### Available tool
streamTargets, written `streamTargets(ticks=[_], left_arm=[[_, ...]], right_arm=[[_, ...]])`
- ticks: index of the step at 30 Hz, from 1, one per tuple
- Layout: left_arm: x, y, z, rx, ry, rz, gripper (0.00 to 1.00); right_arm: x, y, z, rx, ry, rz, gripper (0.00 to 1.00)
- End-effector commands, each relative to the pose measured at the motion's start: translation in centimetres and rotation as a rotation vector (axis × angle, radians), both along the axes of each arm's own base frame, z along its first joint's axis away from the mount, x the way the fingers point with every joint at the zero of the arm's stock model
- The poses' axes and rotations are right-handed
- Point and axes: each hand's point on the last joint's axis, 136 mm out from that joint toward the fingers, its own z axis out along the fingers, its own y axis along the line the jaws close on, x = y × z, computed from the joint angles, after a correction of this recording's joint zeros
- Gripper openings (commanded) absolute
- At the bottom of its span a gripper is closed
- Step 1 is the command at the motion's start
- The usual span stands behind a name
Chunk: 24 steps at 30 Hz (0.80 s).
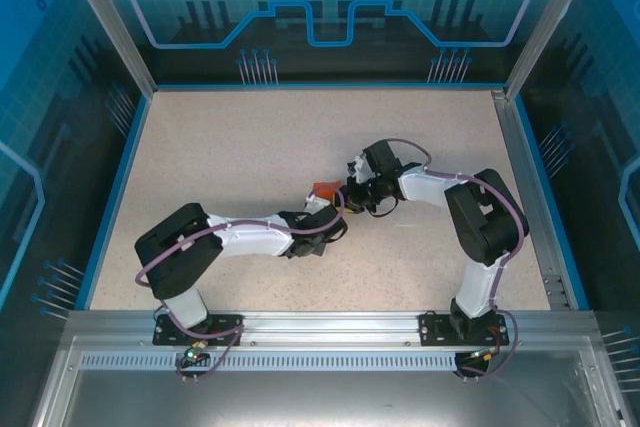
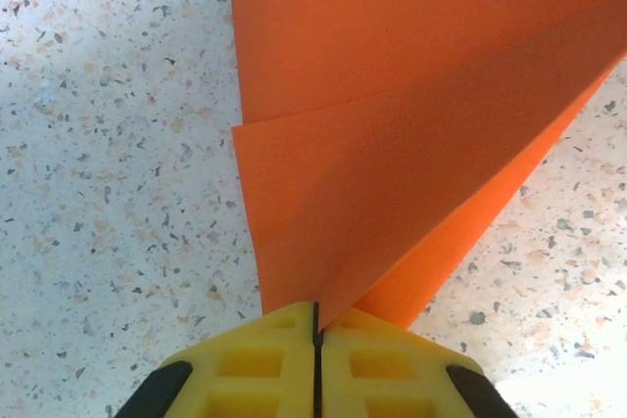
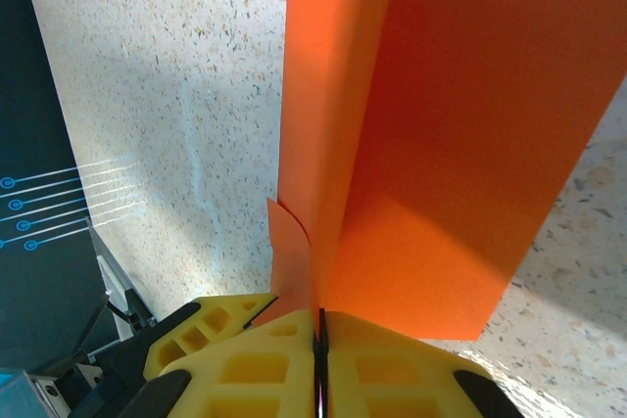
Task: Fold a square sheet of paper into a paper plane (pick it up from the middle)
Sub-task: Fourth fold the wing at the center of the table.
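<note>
- Orange square sheet of paper (image 1: 322, 190), partly folded, at the centre of the table (image 1: 250, 147);
- left gripper (image 2: 315, 332), right gripper (image 3: 318, 318): jaws pressed together, each pinching a paper edge;
- step: mid-fold; next move likely needs the crease pressed flat.

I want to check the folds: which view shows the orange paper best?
Left wrist: the orange paper spreads broadside, its layered fold edges plain. Right wrist shows it curled and partly edge-on; in the top view it is a tiny, partly covered patch.
</note>
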Motion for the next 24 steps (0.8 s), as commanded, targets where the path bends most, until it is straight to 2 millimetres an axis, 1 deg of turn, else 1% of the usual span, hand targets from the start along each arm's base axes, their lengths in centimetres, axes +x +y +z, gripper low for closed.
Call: streamTargets(ticks=[1, 4, 7, 11, 14, 16, 18, 20, 24], left_arm=[[0.0, -0.5, 0.7, -0.091, 0.015, -0.028, 0.05], [-0.2, -0.6, 0.4, -0.157, 0.051, -0.032, 0.04], [-0.4, -0.4, 0.0, -0.232, 0.084, -0.031, 0.03], [-0.4, -0.8, 0.5, -0.365, 0.119, -0.053, 0.02], [-0.4, -0.7, 0.8, -0.441, 0.140, -0.059, 0.02], [-0.3, -0.6, 0.9, -0.484, 0.154, -0.058, 0.03], [-0.4, -0.7, 0.8, -0.525, 0.174, -0.064, 0.03], [-0.4, -0.8, 0.8, -0.565, 0.196, -0.070, 0.03], [-0.3, -1.0, 0.7, -0.631, 0.234, -0.072, 0.03]], right_arm=[[-0.6, 0.5, 0.3, 0.006, 0.010, 0.034, 0.12], [-0.6, 0.3, 1.1, -0.001, -0.010, 0.035, 0.19], [-0.5, -0.3, 2.3, -0.015, -0.042, 0.029, 0.26], [-0.5, -1.5, 3.9, -0.027, -0.094, 0.010, 0.40], [-0.7, -2.1, 4.8, -0.021, -0.126, 0.000, 0.44], [-0.9, -2.1, 5.3, -0.006, -0.144, 0.010, 0.44], [-1.2, -1.8, 5.5, 0.018, -0.147, 0.023, 0.41], [-1.5, -1.1, 5.4, 0.034, -0.145, 0.041, 0.36], [-2.1, 0.8, 4.5, 0.033, -0.126, 0.086, 0.25]])
